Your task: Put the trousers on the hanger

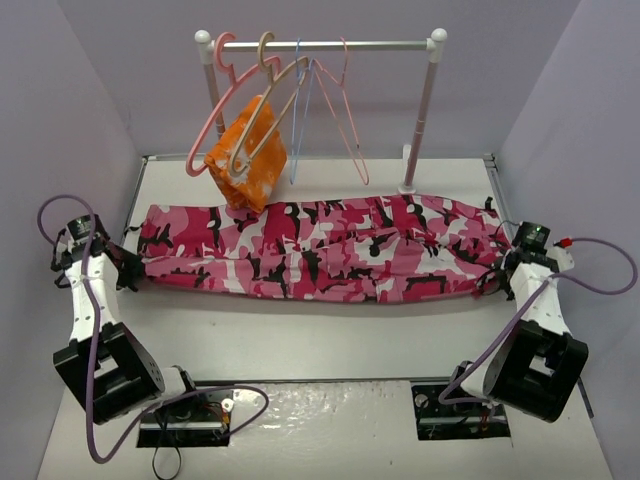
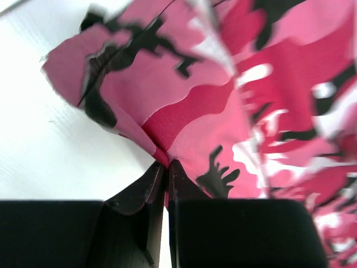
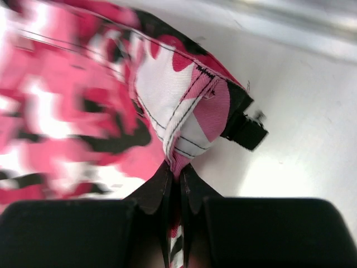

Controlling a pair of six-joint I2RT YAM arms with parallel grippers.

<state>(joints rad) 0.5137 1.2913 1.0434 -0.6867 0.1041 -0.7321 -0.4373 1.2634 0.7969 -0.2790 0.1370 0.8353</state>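
Nearest, in front of the rack [image 1: 330, 45], the left gripper [image 2: 167, 165] is clamped on a pinch of fabric at the left end of the trousers [image 1: 320, 250]. The right gripper [image 3: 177, 168] is clamped on a stitched edge at their right end, so both sets of jaws are pressed together on cloth. The trousers lie flat and stretched lengthwise on the table [image 1: 300, 340] just in front of the rack's foot. Farther back, the hanger [image 1: 268, 60] hangs toward the left of the rack's rail, carrying an orange-and-white cloth [image 1: 248, 155].
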